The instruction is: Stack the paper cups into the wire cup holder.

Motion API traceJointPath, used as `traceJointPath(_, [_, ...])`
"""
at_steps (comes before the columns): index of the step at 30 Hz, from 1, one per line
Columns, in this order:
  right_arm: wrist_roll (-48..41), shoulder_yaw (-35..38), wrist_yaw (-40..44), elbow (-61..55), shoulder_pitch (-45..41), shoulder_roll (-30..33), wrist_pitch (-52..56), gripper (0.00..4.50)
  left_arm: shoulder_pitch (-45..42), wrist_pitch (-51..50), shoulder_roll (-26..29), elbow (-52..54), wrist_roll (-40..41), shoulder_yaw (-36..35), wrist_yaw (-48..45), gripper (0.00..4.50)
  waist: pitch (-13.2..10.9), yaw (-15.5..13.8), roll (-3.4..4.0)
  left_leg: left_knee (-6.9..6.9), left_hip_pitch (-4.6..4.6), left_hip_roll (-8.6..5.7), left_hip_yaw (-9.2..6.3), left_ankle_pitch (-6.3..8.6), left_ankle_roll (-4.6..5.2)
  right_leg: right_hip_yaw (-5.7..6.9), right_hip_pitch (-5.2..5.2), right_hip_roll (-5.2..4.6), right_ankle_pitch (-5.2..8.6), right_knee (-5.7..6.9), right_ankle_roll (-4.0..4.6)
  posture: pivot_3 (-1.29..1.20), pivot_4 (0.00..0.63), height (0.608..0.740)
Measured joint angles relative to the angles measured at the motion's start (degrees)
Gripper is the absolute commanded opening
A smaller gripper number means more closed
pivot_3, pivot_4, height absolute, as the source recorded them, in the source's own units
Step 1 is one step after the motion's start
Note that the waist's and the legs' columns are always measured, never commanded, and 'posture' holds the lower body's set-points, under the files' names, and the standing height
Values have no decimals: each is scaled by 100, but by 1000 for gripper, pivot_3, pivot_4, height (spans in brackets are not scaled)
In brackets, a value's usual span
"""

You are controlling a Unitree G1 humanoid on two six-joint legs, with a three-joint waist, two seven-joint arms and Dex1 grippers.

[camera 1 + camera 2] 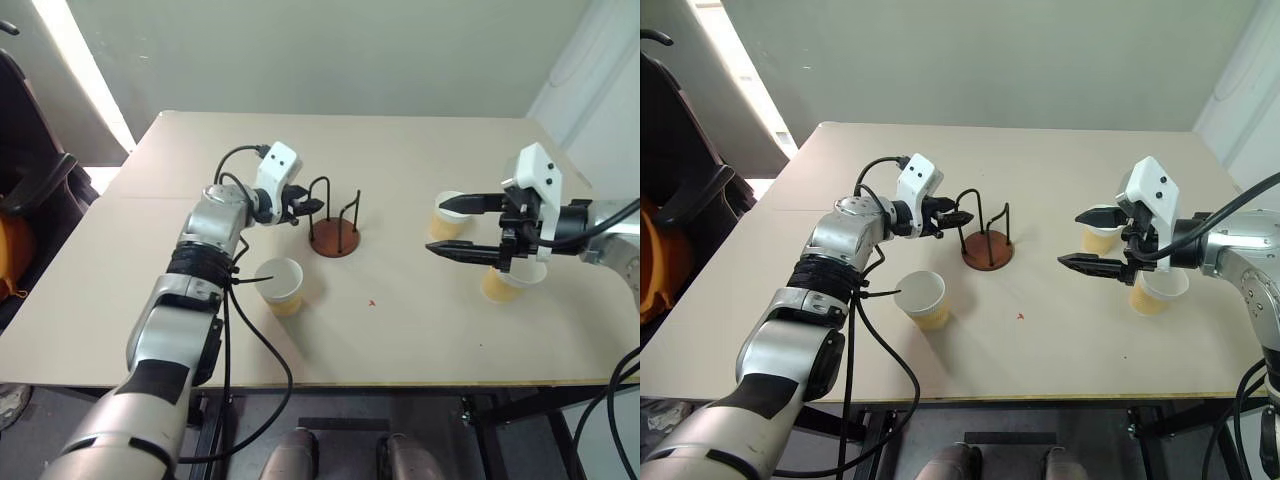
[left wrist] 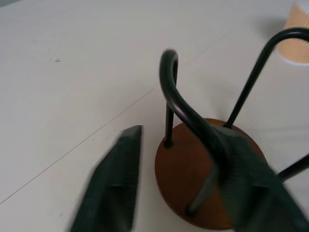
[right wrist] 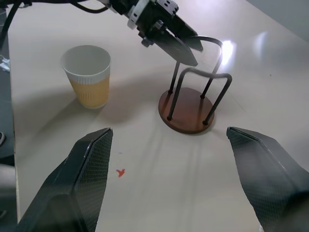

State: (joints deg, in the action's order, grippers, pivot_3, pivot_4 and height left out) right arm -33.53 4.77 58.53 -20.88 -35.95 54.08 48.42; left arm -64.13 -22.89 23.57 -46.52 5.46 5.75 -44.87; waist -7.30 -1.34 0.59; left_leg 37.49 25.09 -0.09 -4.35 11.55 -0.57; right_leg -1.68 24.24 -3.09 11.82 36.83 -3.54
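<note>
Left gripper (image 1: 958, 217) sits at the wire cup holder (image 1: 334, 238) mid-table, fingers straddling one wire loop, not visibly clamped; right gripper (image 1: 468, 229) hangs spread wide, grasping nothing, over the two right-hand paper cups (image 1: 447, 214). Third cup (image 1: 279, 285) stands near-left of the holder, which is empty. Risk: pinching or nudging the loop could tip or drag the holder; the right fingers could topple a cup.

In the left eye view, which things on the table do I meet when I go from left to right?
paper cup near the left arm → left gripper → wire cup holder → small red mark → right gripper, with two more paper cups behind it.
</note>
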Motion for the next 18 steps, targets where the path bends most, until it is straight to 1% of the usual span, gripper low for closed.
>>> traceJointPath(2, [-4, 0, -20, 0, 31, 0, 5, 3919, 0, 19, 7, -26, -29, 0, -51, 583, 0, -2, 0, 10, 5, -1, 0, 0, 1, -3, 0, 0, 4, 0, -6, 0, 150, 740])
traceJointPath(3, [-5, 0, -28, 0, 32, 2, 5, 3919, 0, 21, 18, -27, -37, 0, -105, 170, 0, -2, 0, 15, 8, -2, 0, 2, 4, -3, 0, 0, 5, 0, -8, 0, 150, 740])
traceJointPath(4, [-6, 0, -32, 0, 32, 6, 5, 3919, 0, 23, 25, -26, -39, -3, -153, 30, 0, -3, 0, 18, 9, -3, 0, 4, 7, -4, 0, 0, 6, -1, -10, 0, 150, 740])
traceJointPath(7, [-7, 0, -37, 2, 34, 21, 0, 3919, 8, -63, 68, 70, -17, -2, -474, 30, 0, -3, 0, 37, 19, -5, 0, 14, 21, -6, 1, 0, 11, 0, -17, 0, 150, 740])
traceJointPath(9, [-8, 1, -19, 16, 43, 91, -7, 3919, 39, -294, 84, 401, 123, 5, -841, 30, 0, -6, 0, 50, 33, -5, 0, 20, 26, -5, 5, 0, 13, -1, -20, 0, 150, 740])
traceJointPath(12, [-137, 15, 220, -15, 159, 339, 25, 3919, 130, -723, 95, 1168, 388, 17, -1318, 30, 0, -57, 0, 59, 44, -12, 0, 25, 33, -5, 4, -3, 16, -5, -26, 0, 150, 740])
traceJointPath(14, [-395, 61, 575, -236, 464, 652, 139, 3919, 311, -1015, 115, 1868, 566, 61, -1555, 30, 0, -86, 0, 61, 48, -16, 1, 32, 32, -6, 3, -5, 23, -6, -35, 0, 150, 740])
traceJointPath(18, [-596, 66, 891, -575, 779, 902, 174, 3919, 692, -1404, 117, 2931, 730, 343, -1810, 30, 0, -81, 0, 67, 44, -15, 9, 36, 29, -11, 2, -5, 26, 0, -41, 0, 150, 740])
